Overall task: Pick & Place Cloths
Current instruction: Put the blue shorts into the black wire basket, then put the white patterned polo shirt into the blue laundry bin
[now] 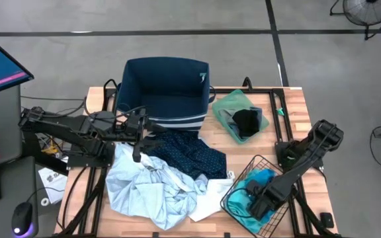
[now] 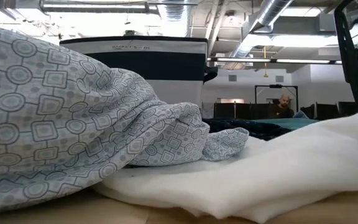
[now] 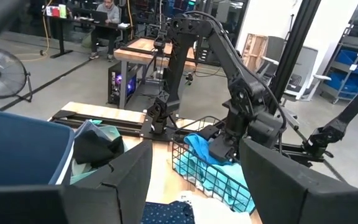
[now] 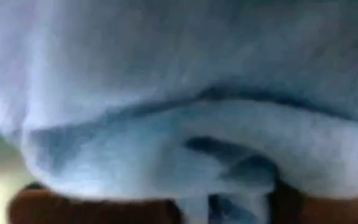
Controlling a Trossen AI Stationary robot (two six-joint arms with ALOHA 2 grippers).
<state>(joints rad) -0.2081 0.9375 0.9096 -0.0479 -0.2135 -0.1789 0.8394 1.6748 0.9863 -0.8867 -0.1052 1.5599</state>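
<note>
High view shows the right gripper (image 1: 260, 201) down inside the black wire mesh basket (image 1: 233, 188), pressed into the turquoise cloth (image 1: 260, 180) that lies there. Whether its fingers are apart or clamped on that cloth I cannot tell; the right wrist view is filled with blue fabric right against the lens. Beside the basket, toward the table's middle, a white cloth (image 1: 211, 197) touches its wire edge, and past that lies the navy dotted cloth (image 1: 190, 153) and the pale blue-white cloth (image 1: 144, 188), overlapping one another. Beyond the basket, toward the far edge, a black cloth (image 1: 246, 121) sits in a green bin (image 1: 233, 106).

The left gripper (image 1: 137, 142) hovers over the far edge of the pale blue-white cloth with its fingers (image 3: 129, 180) apart and empty, just in front of the navy fabric bin (image 1: 164, 92), which stands upright at the far side of the table (image 1: 290, 112).
</note>
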